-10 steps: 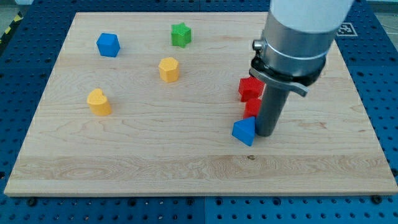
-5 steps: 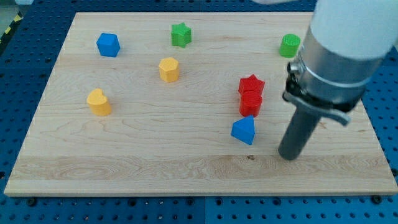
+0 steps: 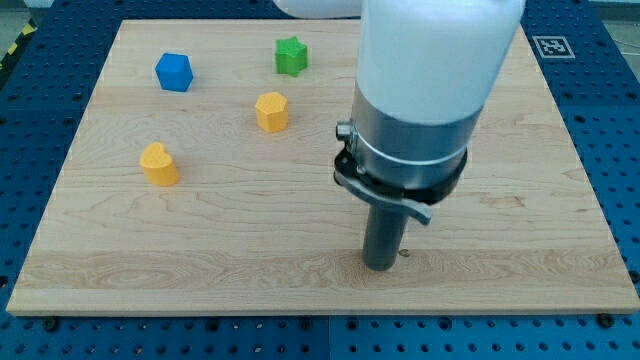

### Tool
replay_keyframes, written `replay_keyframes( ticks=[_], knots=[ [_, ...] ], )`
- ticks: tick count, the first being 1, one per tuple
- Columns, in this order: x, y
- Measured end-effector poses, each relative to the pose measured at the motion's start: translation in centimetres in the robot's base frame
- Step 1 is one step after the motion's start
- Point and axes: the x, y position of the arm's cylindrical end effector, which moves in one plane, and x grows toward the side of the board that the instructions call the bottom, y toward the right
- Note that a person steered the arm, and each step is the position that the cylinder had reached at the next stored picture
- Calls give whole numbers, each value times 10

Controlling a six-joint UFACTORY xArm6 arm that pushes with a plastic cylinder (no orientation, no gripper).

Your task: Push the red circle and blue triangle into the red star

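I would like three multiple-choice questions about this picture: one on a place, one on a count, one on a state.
1. Where is my tip?
A. near the view's bottom, right of centre
B. beside the blue block
C. at the view's top left

2. How many yellow blocks show?
A. one
B. two
C. four

3. Is the red star visible?
A. yes, fully
B. no, the arm hides that area
C. yes, beside the green star

Answers:
1 A: the rod ends low on the board.
2 B: yellow blocks and.
3 B: no red shows.

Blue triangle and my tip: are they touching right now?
Cannot tell. In the camera view my tip rests on the board near the view's bottom, but the arm's body hides the blue triangle and both red blocks.
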Motion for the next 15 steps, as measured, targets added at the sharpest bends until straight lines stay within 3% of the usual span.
replay_keyframes(
  ticks=[4, 15],
  knots=[
    [-26, 3],
    [-22, 8]
  ],
)
